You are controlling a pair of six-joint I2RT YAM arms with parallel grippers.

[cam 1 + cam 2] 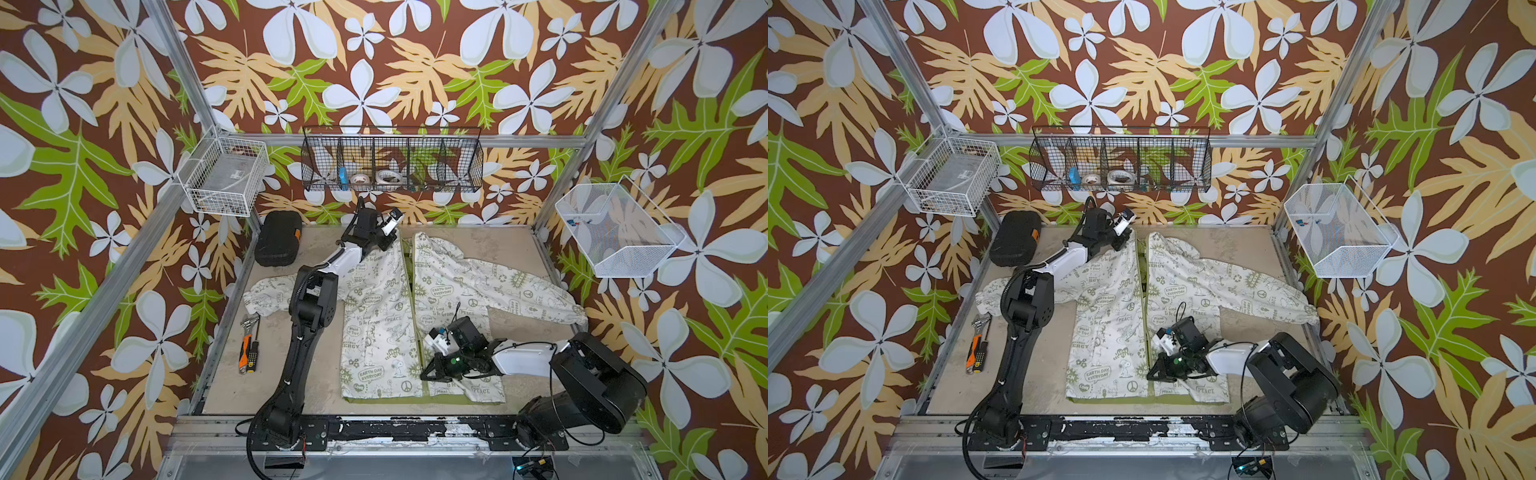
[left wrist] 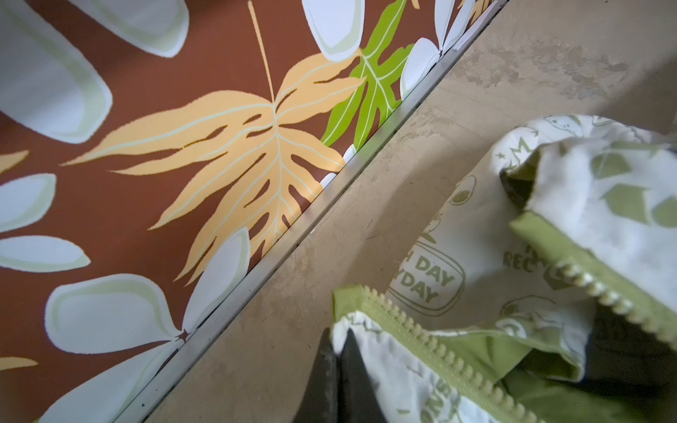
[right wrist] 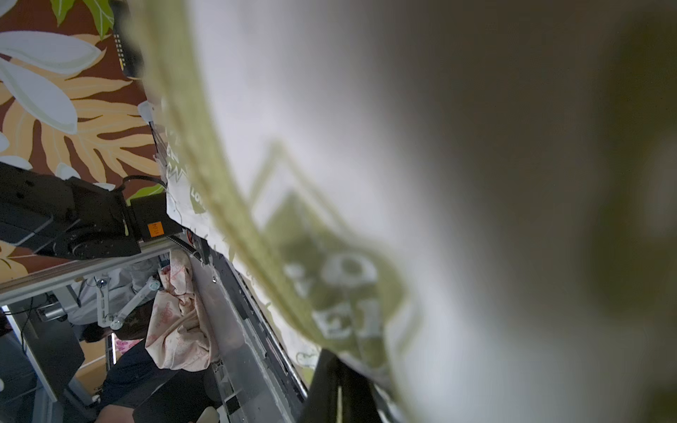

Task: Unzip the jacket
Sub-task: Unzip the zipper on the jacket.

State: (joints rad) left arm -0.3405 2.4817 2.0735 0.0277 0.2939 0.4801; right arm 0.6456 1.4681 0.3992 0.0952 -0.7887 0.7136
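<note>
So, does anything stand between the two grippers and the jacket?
Nothing visible does. The left gripper is shut on the jacket at its collar edge, the right gripper on the fabric by the zipper, lower down.

Brown wallpaper [image 1: 374, 104] all round, loud with white flowers and tan and green leaves. Aluminium frame posts [image 1: 183, 70] climb the corners. A black wire basket [image 1: 324, 162] hangs on the back wall, a white wire basket [image 1: 224, 178] sits left, a white mesh basket [image 1: 615, 241] right. The bench [image 1: 237, 395] is beige, scuffed and evenly lit.
</note>
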